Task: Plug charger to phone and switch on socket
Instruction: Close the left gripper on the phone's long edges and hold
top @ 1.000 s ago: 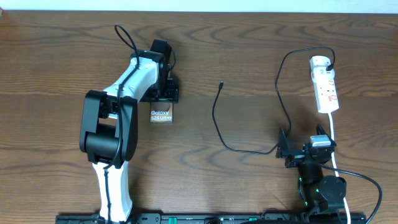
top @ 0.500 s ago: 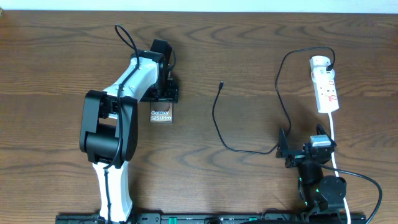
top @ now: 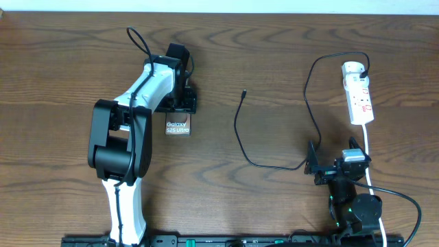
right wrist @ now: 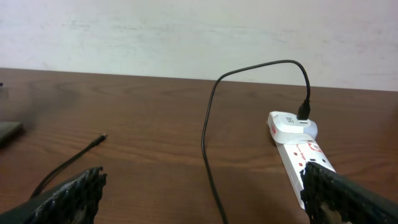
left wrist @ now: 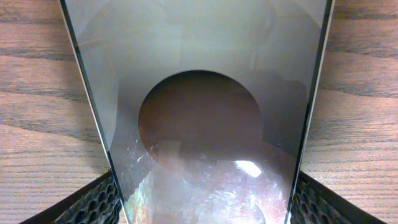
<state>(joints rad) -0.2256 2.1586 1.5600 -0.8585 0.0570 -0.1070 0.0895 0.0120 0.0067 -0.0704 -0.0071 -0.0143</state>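
tabletop (top: 274, 62) of dark wood fills my overhead view. on it my left arm (top: 147, 86), white and black, reaches away from its base, and the left gripper (top: 184, 104) sits low over the far end of the phone (top: 178, 127). my smaller, dark right arm (top: 353, 202) is folded near the front edge, and the right gripper (top: 314, 165) has its fingers spread wide with nothing between them. the socket (top: 359, 96) lies far right, rounded end away from me, its white cord running back toward the right arm. the charger (top: 236, 127) is plugged into that rounded end, loops down close past the right gripper, then curves up the middle of the table. the phone lies flat, screen up, beside the left arm, its lettering showing. through the left wrist camera the phone (left wrist: 199, 93) runs between the fingers (left wrist: 93, 202), whose pads sit right at its long edges; i cannot tell whether they press it or only flank it. the charger's free tip (top: 243, 92) rests on bare wood between phone and socket, well apart from the phone.
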